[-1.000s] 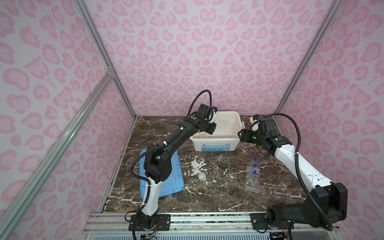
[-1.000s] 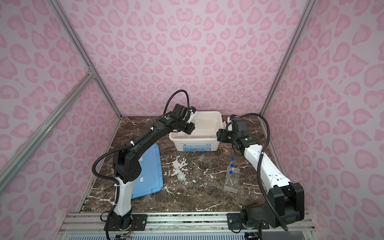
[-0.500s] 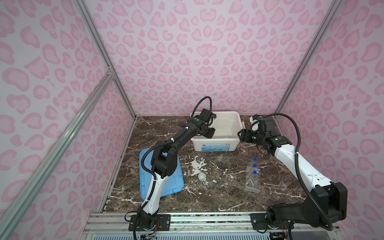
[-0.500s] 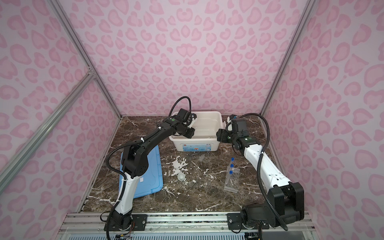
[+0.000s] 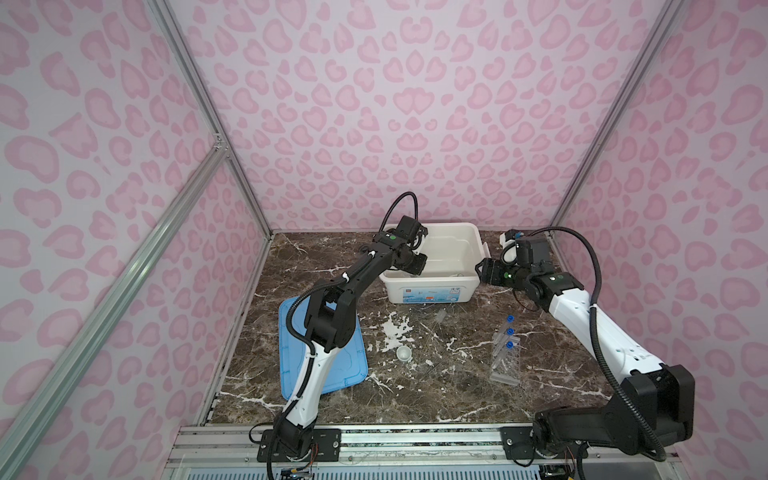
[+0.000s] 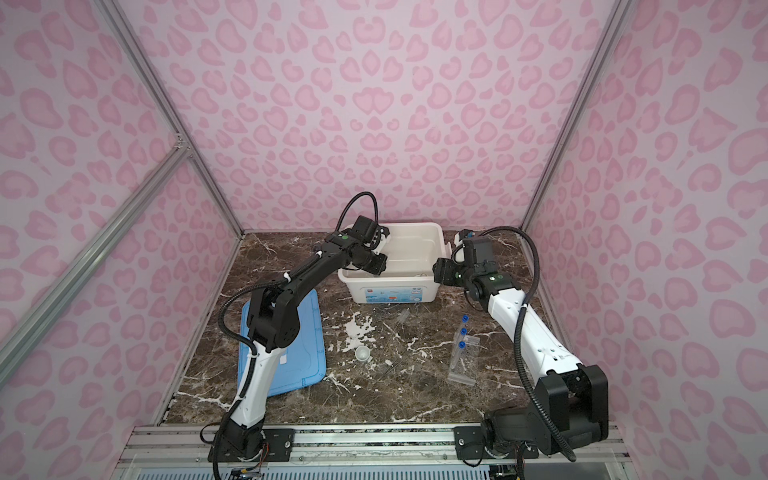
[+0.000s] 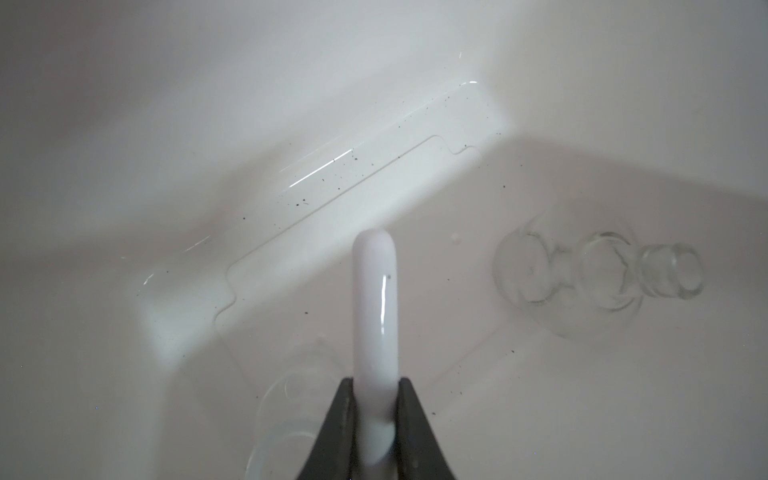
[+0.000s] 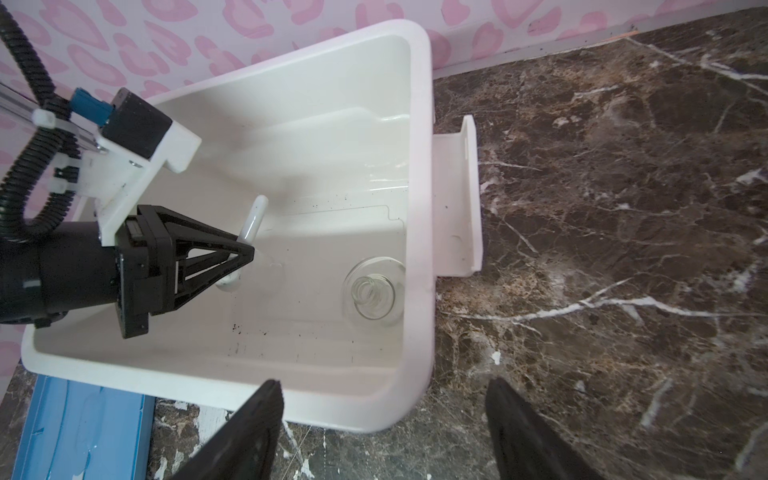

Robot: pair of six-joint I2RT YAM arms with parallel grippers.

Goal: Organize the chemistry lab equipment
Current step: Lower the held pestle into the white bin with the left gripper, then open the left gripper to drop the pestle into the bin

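Marble top (image 5: 457, 395); L claw (image 7: 376, 386) pinching pestle (image 7: 374, 299) in bin (image 8: 419, 166); R claw (image 8: 382, 382) spread

The tabletop (image 5: 457, 399) was dark brown stone with white streaks. A white bin (image 5: 432, 293) sat at the back, near the middle. A blue lid (image 5: 349, 365) lay flat on the left side. A small white bowl (image 5: 404, 354) stood alone near the middle, right of the lid. A clear rack (image 5: 506, 365) stood on the right side, well apart from the bowl, with three blue-capped tubes (image 5: 508, 332) in it. A small clear thing (image 5: 439, 316) lay near the front of the bin, too faint to tell.
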